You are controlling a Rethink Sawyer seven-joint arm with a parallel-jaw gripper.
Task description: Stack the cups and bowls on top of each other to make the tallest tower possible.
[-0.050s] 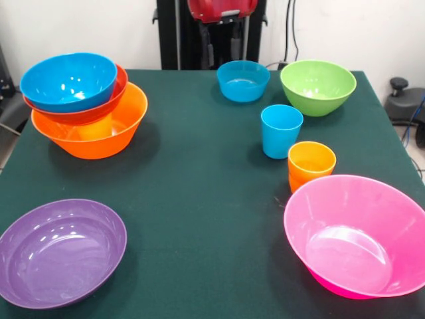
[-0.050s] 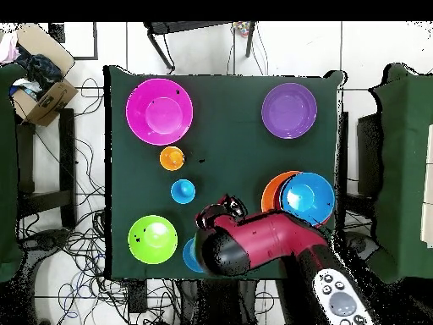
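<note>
The tower stands at the table's left in the front view: a big orange bowl (image 1: 99, 133) holds a red-orange bowl (image 1: 99, 109) with a blue bowl (image 1: 68, 81) on top. From overhead the same tower (image 2: 304, 198) is at the right. A small blue bowl (image 1: 243, 80), a green bowl (image 1: 317, 86), a blue cup (image 1: 281, 131) and nested orange cups (image 1: 311, 165) stand apart on the table. The pink bowl (image 1: 358, 236) and purple bowl (image 1: 60, 251) sit at the near corners. My gripper (image 2: 221, 207) hangs over bare cloth between the blue cup (image 2: 183, 191) and the tower, touching nothing.
The red arm (image 2: 262, 241) covers part of the small blue bowl (image 2: 189, 254) from overhead. The green cloth table (image 1: 199, 199) has open room in its middle. A cardboard box (image 2: 38, 93) and cables lie on the floor beside the table.
</note>
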